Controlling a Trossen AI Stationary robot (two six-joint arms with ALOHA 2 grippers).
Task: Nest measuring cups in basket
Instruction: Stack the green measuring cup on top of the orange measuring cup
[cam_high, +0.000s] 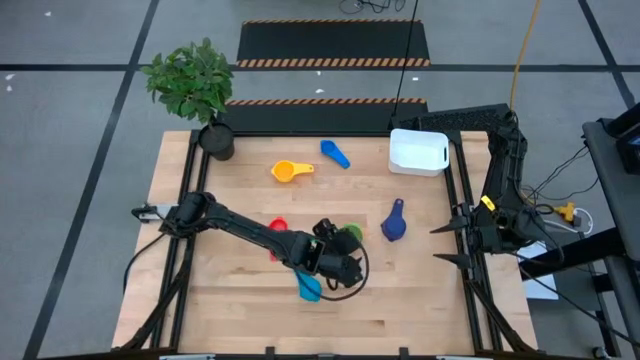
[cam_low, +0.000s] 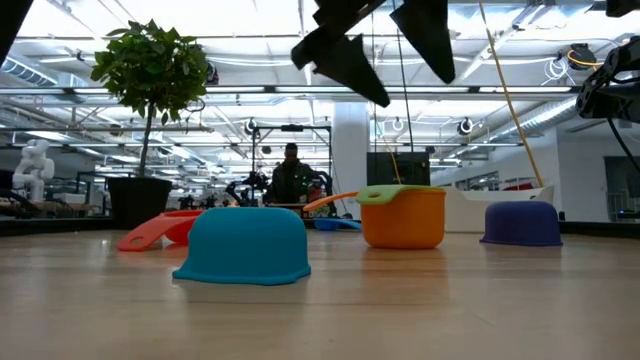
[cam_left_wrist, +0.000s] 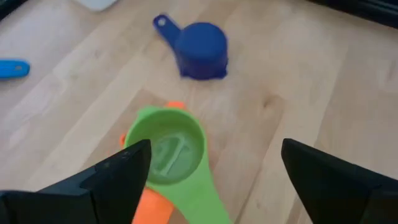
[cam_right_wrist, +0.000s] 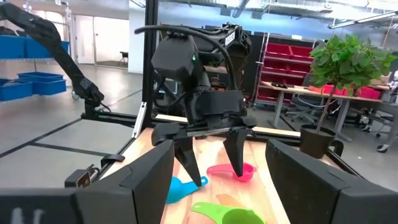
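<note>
My left gripper (cam_high: 345, 252) hangs open above the table, fingers pointing down. Below it the green cup (cam_left_wrist: 171, 149) sits nested in the orange cup (cam_low: 403, 218), and the fingers (cam_left_wrist: 124, 171) stand apart on either side without touching. The navy cup (cam_high: 394, 222) lies upside down to its right. The light blue cup (cam_low: 245, 245) lies upside down near the left gripper. The red cup (cam_high: 278, 228), yellow cup (cam_high: 290, 171) and mid blue cup (cam_high: 335, 153) lie farther off. The white basket (cam_high: 418, 152) stands at the far right. My right gripper (cam_high: 447, 245) waits open at the right edge.
A potted plant (cam_high: 200, 90) stands at the table's far left corner. The right arm's base and cables (cam_high: 500, 170) stand along the right edge beside the basket. Bare wood (cam_high: 420, 300) shows at the near right. A person (cam_low: 290, 170) is in the room behind.
</note>
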